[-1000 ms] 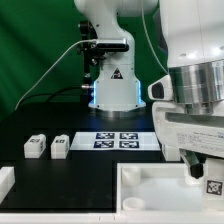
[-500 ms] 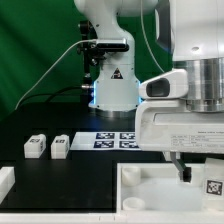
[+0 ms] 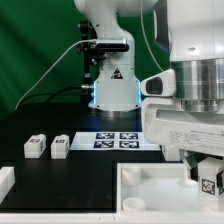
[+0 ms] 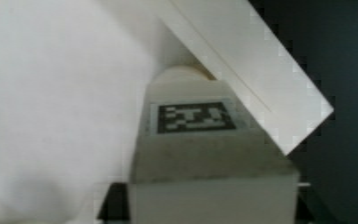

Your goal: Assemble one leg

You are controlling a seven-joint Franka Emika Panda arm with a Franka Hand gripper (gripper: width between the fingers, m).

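Now, hand: the robot's white two-finger hand (image 3: 207,176) hangs at the exterior view's near right, clenched on a small white plastic block leg with a black-and-white square tag (image 3: 210,183).
Held leg: standing in a corner of the large white square tray-shaped part with raised rims (image 3: 150,190); the wrist view shows the leg's tagged face (image 4: 195,117) close against a white rim of that tray; whether they touch, cannot tell.
Other legs: two small white tagged blocks (image 3: 36,146) (image 3: 60,147) side by side on the black counter (image 3: 80,170), exterior view's left.
Marker board: flat white sheet of printed tags (image 3: 117,139), far, before the robot's base.
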